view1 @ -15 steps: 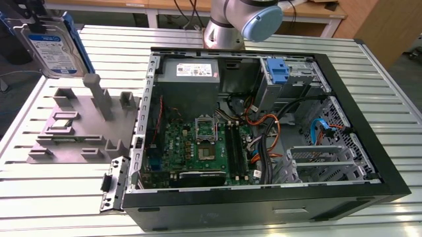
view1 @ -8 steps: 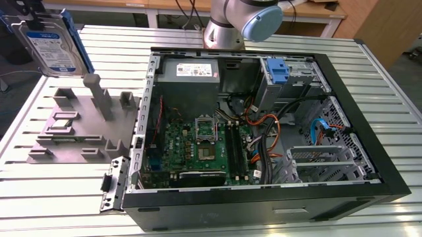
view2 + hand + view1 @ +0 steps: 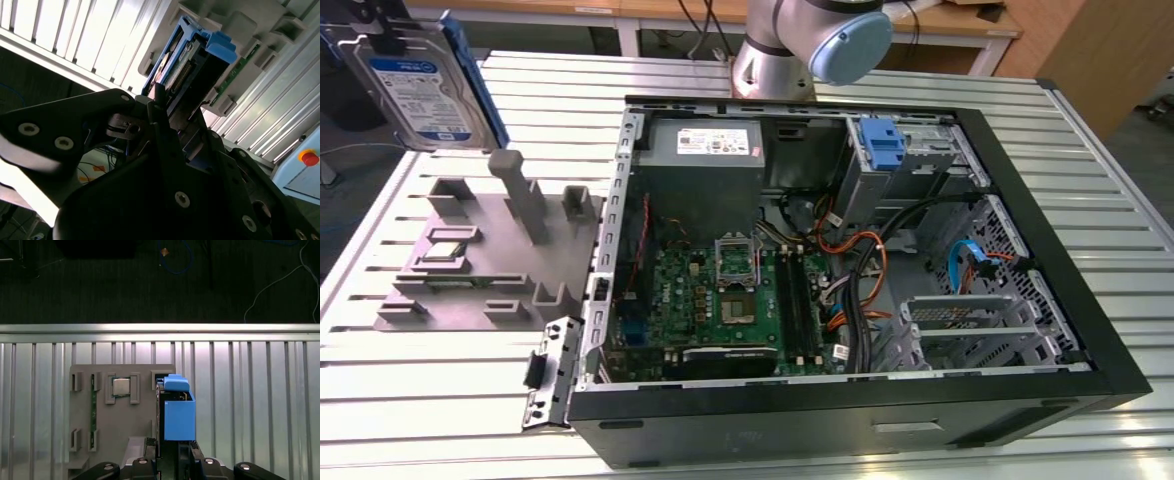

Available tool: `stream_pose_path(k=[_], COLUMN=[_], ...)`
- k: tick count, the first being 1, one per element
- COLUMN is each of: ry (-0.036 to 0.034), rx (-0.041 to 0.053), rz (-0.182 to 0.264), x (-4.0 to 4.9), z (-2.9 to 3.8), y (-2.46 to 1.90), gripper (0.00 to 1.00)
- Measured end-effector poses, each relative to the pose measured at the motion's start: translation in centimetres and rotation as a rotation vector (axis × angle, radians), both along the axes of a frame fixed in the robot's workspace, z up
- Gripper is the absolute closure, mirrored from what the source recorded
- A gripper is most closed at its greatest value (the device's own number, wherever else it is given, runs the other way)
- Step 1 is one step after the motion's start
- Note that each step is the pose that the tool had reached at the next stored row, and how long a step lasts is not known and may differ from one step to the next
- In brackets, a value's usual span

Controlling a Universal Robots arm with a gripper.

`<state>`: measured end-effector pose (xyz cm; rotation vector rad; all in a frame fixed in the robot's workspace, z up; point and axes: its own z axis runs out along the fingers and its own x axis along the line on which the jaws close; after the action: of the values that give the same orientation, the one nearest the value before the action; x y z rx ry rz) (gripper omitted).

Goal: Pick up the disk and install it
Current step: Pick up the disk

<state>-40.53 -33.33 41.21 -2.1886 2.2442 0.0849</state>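
the disk point(image 3: 416, 85), a flat silver-grey hard drive with a white-and-blue label and a blue carrier frame point(image 3: 179, 417) round its edges, hangs in the air at the exterior view's upper left, label facing the camera. it is clear of the grey fixture tray point(image 3: 480, 285) below it. in both wrist views the gripper point(image 3: 172, 450) pinches the disk by one narrow end, a finger pressed against each flat face, so most of the drive sticks out past the fingertips.

on the tray below sit a square processor chip point(image 3: 121, 387) and a green memory stick point(image 3: 93, 407), each in its own slot, with upright grey posts between them. the tray rests on a slatted metal table point(image 3: 427, 400), just beside an open computer case point(image 3: 1067, 300) lying on its side.

the likely risks: the hold is near one end (a long overhang), so a quick swing could let the disk tilt or slide between the fingers. inside the case, orange and black cables point(image 3: 861, 270) cross the floor near the silver drive cage point(image 3: 974, 325); a tilted disk could snag them or catch the case's rim.
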Motion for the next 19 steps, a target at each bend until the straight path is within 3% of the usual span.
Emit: stream_pose_path(k=[19], ry=[-0.0001], rx=[0.0], rz=[0.0], x=[0.0], z=[0.65], y=[0.0], gripper=[0.65])
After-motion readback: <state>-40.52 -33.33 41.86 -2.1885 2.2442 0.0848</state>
